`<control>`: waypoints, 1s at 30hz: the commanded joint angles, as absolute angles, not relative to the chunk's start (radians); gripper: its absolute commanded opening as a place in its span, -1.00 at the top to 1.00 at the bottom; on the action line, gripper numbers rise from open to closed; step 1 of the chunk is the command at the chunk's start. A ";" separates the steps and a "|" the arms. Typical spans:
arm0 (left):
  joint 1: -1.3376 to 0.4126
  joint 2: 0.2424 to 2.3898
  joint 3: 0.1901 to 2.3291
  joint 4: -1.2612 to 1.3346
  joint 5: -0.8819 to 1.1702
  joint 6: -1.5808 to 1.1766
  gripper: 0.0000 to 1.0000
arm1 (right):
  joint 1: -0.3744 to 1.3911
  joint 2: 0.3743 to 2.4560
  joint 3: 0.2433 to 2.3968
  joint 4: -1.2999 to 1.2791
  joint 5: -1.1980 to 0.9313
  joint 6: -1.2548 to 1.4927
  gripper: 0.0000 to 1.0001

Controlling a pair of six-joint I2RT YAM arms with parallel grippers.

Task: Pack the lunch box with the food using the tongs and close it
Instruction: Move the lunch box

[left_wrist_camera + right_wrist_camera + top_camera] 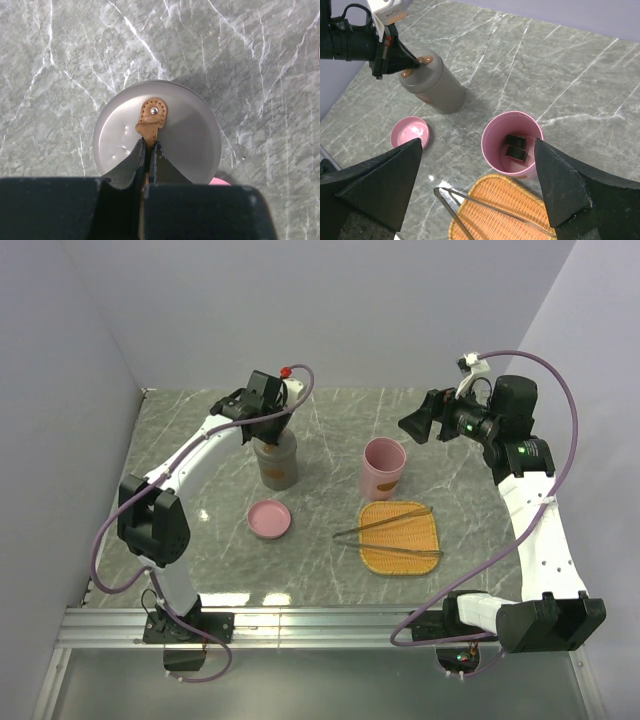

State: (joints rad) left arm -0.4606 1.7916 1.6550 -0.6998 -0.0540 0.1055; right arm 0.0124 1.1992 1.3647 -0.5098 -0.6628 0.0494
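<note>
Your left gripper [148, 150] pinches the tan leather tab [151, 117] on a grey canister [190, 135]; your right gripper [476, 165] gapes empty. Take the slim silver metal tongs [385, 522] mid-arm: likely light, springy, slippery.

Marble table [330, 420]: canister [278, 462], cup [384, 468], lid [270, 519], tray [400, 565]

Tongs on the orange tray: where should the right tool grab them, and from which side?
Probably straight from above, around mid-length, closing across both arms. The tongs lie flat on the tray, joined end off its left edge, arms splayed rightward, so a squeeze there closes them. The right tool is open.
</note>
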 commanded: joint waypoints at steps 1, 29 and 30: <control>-0.471 1.795 1.602 -0.761 -0.044 0.064 0.98 | 0.006 1.166 1.367 -0.492 -0.670 0.037 -0.99; -0.316 1.444 1.684 -0.778 0.378 0.158 -0.49 | 0.076 1.190 1.394 -0.664 -0.769 -0.150 -0.99; -0.257 1.418 1.655 -0.764 0.453 0.144 -0.50 | 0.113 1.193 1.382 -0.670 -0.741 -0.172 -0.99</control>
State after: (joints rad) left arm -0.3611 1.4822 1.7069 -0.8036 0.2466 0.1696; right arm 0.0288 1.1999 1.3853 -0.6342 -0.7273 -0.0834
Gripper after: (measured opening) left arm 0.746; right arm 0.996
